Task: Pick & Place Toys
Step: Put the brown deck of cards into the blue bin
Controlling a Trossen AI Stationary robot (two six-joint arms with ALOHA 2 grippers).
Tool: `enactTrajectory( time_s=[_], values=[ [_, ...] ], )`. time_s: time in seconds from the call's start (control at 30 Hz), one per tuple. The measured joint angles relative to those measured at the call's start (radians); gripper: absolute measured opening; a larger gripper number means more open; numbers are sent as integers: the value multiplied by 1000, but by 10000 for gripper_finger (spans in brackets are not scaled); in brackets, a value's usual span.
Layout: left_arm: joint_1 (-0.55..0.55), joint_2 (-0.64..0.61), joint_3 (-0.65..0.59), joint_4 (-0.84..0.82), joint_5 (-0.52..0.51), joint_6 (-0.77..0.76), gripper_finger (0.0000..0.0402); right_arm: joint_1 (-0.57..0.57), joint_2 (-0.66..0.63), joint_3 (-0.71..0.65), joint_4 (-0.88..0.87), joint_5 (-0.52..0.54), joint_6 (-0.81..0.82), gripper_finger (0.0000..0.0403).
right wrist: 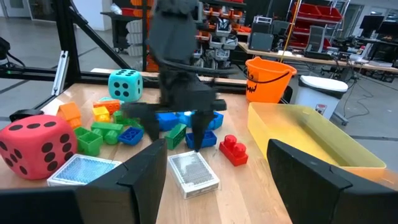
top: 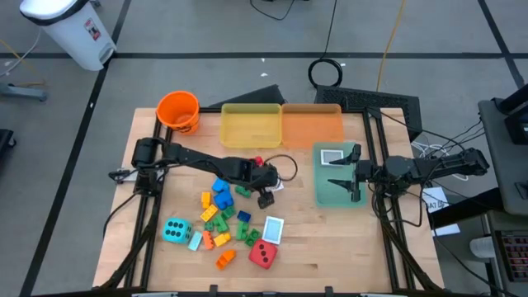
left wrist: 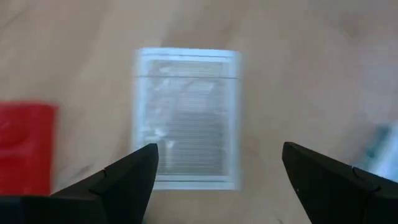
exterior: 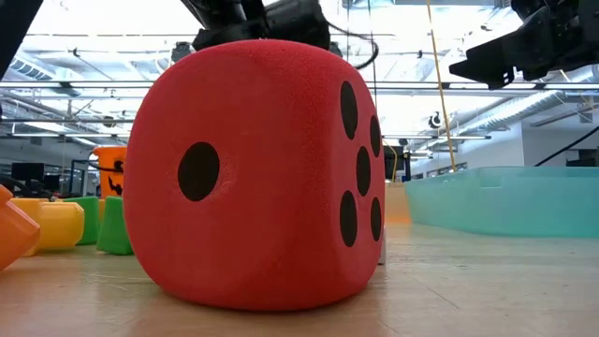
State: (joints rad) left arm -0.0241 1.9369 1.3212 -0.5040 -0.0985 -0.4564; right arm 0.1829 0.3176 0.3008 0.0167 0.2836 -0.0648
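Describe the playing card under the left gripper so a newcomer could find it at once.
Start at the yellow tray along the table's far edge and come toward the brick pile. Just past the pile hovers the open left gripper, and the playing card lies flat directly beneath it beside a red brick. Unlike the other card by the red die, this one sits alone under the fingers.

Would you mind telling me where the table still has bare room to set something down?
Bare wood runs along the near edge right of the red die, below the green tray. Another strip lies between the orange bucket and the cyan die. It is crowded around the brick pile, where the left end effector hovers open over a card.
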Motion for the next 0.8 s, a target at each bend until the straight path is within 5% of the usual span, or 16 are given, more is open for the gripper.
enactTrajectory(
  time_s=[0.27,0.43,0.6,0.8],
  values=[
    [-7,4,0,-230,-115,-50,347,0,8,0,0,0,1,247],
    [-32,6,0,-189,-131,-19,347,0,33,0,1,0,1,247],
    [-50,5,0,-132,-317,164,347,0,59,0,15,0,1,247],
    [-47,5,1,-28,-174,175,347,0,66,0,17,0,0,247]
  ],
)
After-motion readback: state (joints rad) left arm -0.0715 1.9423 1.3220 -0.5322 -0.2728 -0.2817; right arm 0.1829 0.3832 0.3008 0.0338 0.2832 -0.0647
